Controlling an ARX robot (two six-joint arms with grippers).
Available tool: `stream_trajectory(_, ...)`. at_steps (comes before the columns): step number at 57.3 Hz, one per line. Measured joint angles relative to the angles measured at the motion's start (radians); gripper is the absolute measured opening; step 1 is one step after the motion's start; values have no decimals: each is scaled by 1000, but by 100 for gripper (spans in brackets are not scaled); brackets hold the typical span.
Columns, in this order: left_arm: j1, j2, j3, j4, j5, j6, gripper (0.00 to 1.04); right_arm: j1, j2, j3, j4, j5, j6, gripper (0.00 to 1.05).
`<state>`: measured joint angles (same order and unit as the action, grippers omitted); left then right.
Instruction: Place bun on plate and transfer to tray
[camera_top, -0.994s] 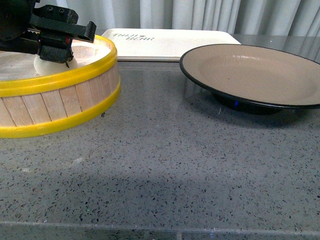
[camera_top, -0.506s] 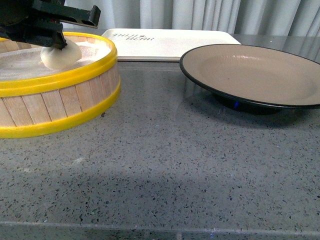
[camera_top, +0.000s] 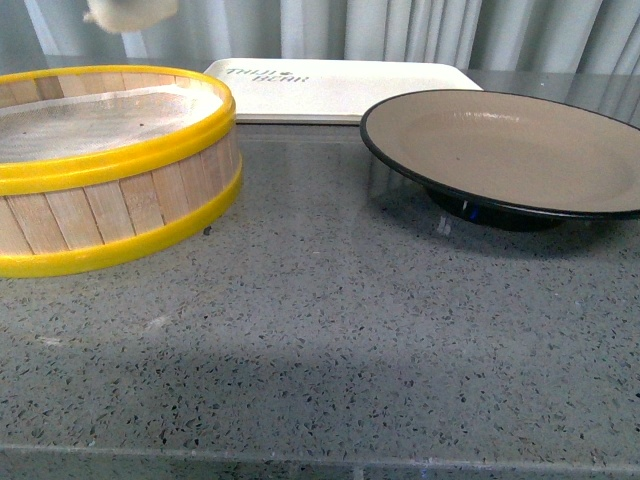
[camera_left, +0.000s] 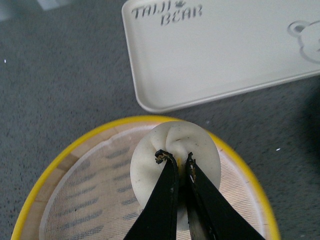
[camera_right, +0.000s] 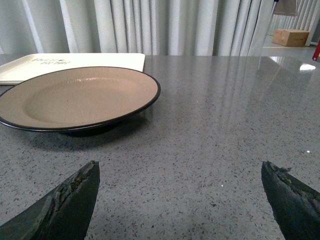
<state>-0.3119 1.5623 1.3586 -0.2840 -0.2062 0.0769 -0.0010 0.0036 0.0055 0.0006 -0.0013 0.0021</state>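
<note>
My left gripper (camera_left: 175, 159) is shut on the pleated top of the white bun (camera_left: 150, 170) and holds it high above the steamer basket. In the front view only the bun's underside (camera_top: 130, 12) shows at the top left edge; the gripper is out of frame there. The tan plate with black rim (camera_top: 500, 150) stands at the right and also shows in the right wrist view (camera_right: 75, 95). The cream tray with lettering (camera_top: 340, 85) lies behind, and shows in the left wrist view (camera_left: 225, 55). My right gripper (camera_right: 180, 192) is open and empty above the table near the plate.
A yellow-rimmed wooden steamer basket (camera_top: 120, 160) with a mesh liner stands at the left, seen from above in the left wrist view (camera_left: 75, 200). Grey speckled countertop (camera_top: 350, 330) runs to the front edge. Curtains hang behind.
The left gripper has lifted the bun out of the steamer basket, up and nearly out of the front view. The basket now shows no bun.
</note>
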Motion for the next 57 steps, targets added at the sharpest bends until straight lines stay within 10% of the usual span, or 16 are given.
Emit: stream_trajectory(57, -590, 358, 373, 32, -102, -34, 4, 0, 0, 0, 0, 0, 0, 96)
